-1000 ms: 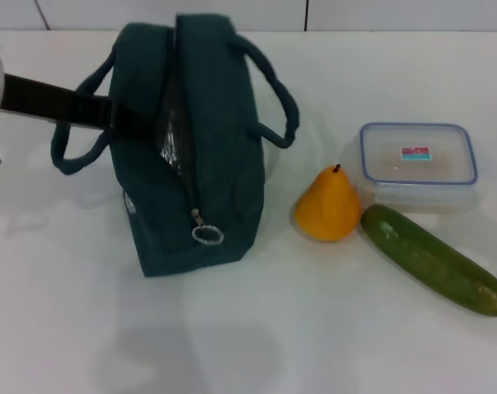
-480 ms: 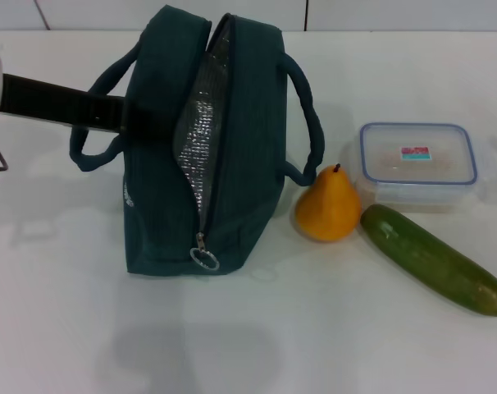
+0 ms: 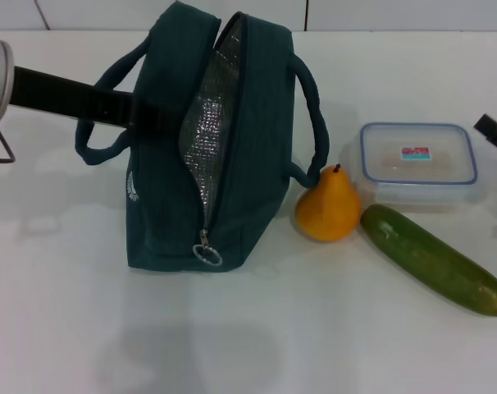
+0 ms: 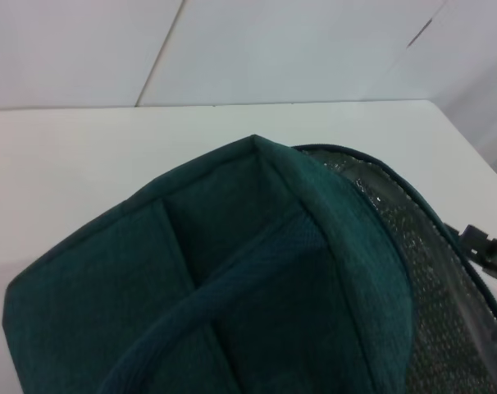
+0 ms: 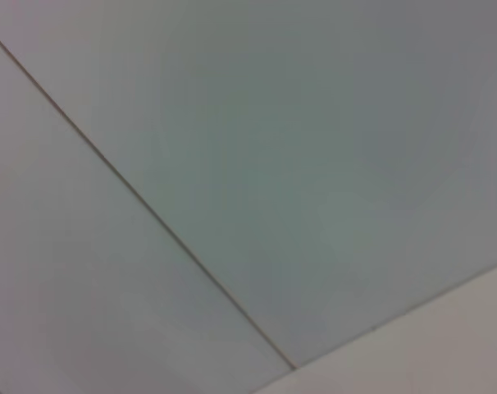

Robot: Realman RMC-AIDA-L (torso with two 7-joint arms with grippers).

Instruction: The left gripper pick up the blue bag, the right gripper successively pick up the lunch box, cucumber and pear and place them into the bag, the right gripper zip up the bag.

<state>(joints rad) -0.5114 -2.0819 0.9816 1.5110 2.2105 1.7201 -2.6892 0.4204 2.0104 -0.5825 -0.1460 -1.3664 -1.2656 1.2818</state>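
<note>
The right pincer (image 3: 496,134), fingers hidden so I cannot tell, sits just beside the lunch box (image 3: 418,162), bag (image 3: 207,156) farther over.

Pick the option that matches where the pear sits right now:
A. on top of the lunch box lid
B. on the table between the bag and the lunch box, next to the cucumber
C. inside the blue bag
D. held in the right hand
B: in the head view the pear stands on the table between the blue bag and the lunch box, with the cucumber just beside it.
</note>
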